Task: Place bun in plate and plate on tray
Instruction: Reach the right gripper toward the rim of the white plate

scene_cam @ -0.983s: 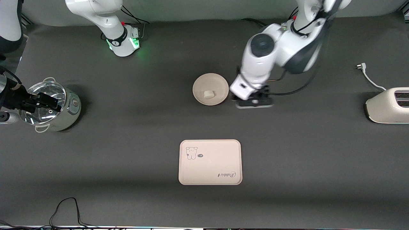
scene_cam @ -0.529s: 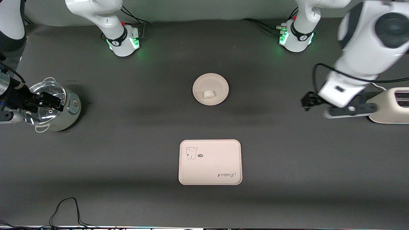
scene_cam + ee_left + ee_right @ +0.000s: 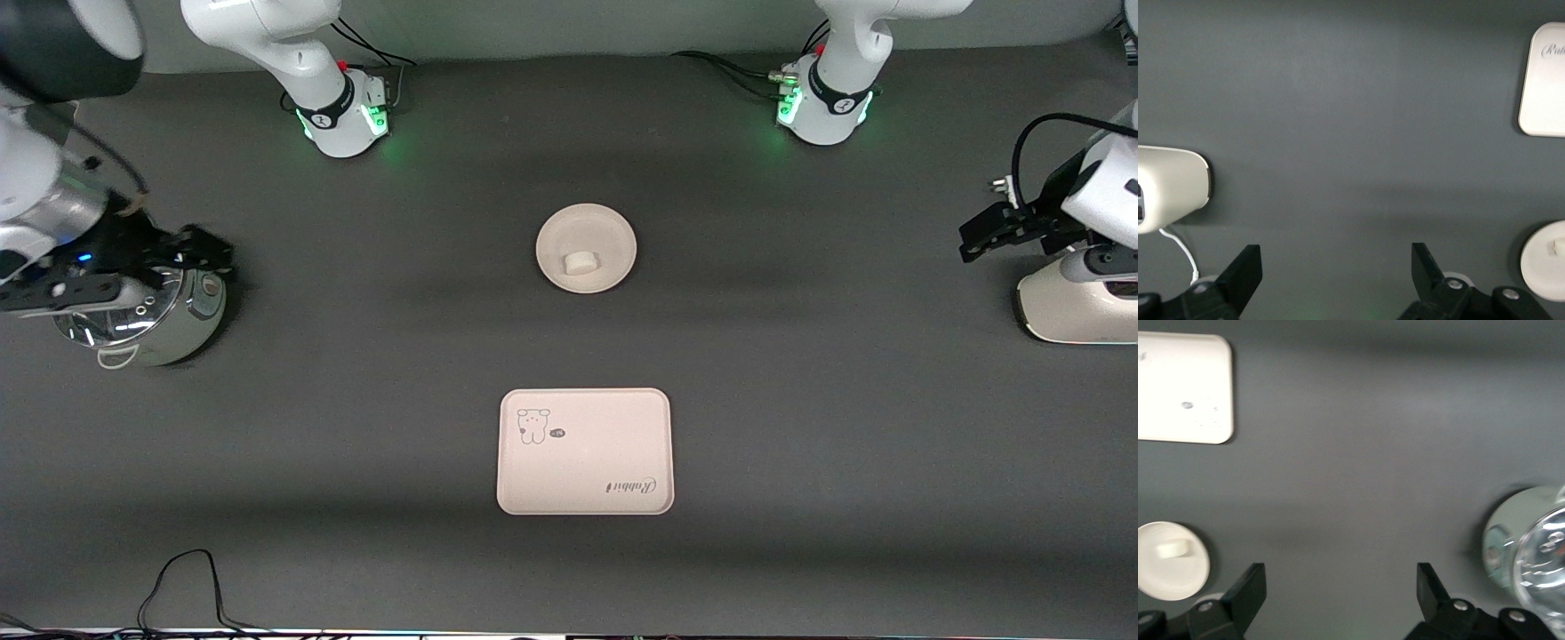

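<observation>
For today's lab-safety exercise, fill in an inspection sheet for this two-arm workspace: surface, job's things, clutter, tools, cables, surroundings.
Surface: dark grey table mat.
Job's things: bun lies in plate; tray sits bare, nearer the camera than the plate.
Clutter: glass-lidded pot at the right arm's end; toaster at the left arm's end.
Tools: left tool open over the mat beside the toaster; right tool open by the pot.
Cables: black cable at the camera-side edge; white plug lead by the toaster.
Surroundings: two other white robot arms at the far edge, grey wall behind.
</observation>
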